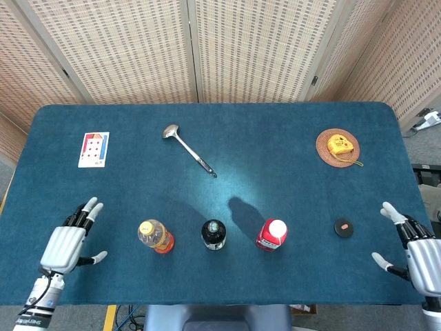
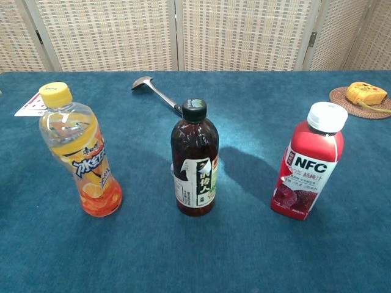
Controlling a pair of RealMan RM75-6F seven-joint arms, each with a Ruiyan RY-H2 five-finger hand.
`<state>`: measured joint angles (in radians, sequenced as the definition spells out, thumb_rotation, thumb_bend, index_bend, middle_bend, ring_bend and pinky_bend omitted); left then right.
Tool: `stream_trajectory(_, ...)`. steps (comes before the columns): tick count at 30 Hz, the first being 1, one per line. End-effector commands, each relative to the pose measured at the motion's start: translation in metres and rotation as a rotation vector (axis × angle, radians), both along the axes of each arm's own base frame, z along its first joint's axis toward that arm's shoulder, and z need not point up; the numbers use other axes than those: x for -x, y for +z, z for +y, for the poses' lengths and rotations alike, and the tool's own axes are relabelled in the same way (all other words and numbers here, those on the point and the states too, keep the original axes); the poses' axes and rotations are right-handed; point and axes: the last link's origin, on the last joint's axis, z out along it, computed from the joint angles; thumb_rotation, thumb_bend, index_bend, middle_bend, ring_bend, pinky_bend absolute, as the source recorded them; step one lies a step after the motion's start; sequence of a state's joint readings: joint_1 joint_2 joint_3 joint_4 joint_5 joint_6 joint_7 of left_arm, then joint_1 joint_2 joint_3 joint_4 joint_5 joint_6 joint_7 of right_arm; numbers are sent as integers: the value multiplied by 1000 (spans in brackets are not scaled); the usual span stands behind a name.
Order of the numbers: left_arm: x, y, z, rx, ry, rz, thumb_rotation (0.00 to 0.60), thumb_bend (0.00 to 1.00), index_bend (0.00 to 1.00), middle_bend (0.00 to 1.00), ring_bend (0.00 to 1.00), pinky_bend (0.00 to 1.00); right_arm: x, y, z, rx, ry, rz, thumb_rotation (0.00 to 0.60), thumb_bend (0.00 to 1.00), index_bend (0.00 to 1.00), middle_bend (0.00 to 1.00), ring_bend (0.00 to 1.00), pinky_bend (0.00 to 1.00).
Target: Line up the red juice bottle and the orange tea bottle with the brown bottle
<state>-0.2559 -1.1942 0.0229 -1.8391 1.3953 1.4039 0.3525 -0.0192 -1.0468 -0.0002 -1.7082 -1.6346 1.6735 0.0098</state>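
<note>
Tea bottle (image 2: pixel 78 152), brown bottle (image 2: pixel 195 160) and juice bottle (image 2: pixel 311 162) stand upright in one row along the near edge of the table (image 1: pixel 275 138).

Left hand (image 1: pixel 63 243) sits wide and holding nothing, left of the tea bottle; right hand (image 1: pixel 417 252) is splayed and free at the near right corner. A small dark disc (image 1: pixel 343 227) lies between juice bottle and right hand. Behind the row: ladle (image 1: pixel 187 149), card (image 1: pixel 94 149), yellow object on a coaster (image 1: pixel 337 146). Blue cloth, woven screens (image 1: pixel 241 48) behind.
</note>
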Motion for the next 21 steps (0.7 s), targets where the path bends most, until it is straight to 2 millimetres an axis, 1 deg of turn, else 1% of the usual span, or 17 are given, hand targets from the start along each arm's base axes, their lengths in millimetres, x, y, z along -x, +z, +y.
stream_trajectory(1,11,5,-11,-50,-10,92,600,40,0,0,26,208,2,7,0,32,-64,14,600,16,116,261,225,401)
stream_trajectory(4,18,9,-20,-72,-16,144,600,41,2,0,26,208,4,10,0,38,-96,20,600,20,116,261,225,401)
stream_trajectory(9,30,12,-36,-73,12,193,600,40,65,0,26,208,8,13,-1,37,-120,31,600,27,116,261,225,401)
stream_trajectory(11,33,12,-40,-68,29,195,600,40,74,0,26,208,9,13,0,33,-124,37,600,30,116,261,225,401)
stream_trajectory(15,38,12,-44,-58,54,184,600,40,74,0,26,208,9,13,3,37,-124,44,600,32,116,260,225,401)
stream_trajectory(21,38,10,-40,-50,48,165,600,40,77,0,26,208,11,16,4,51,-119,34,600,36,116,261,225,401)
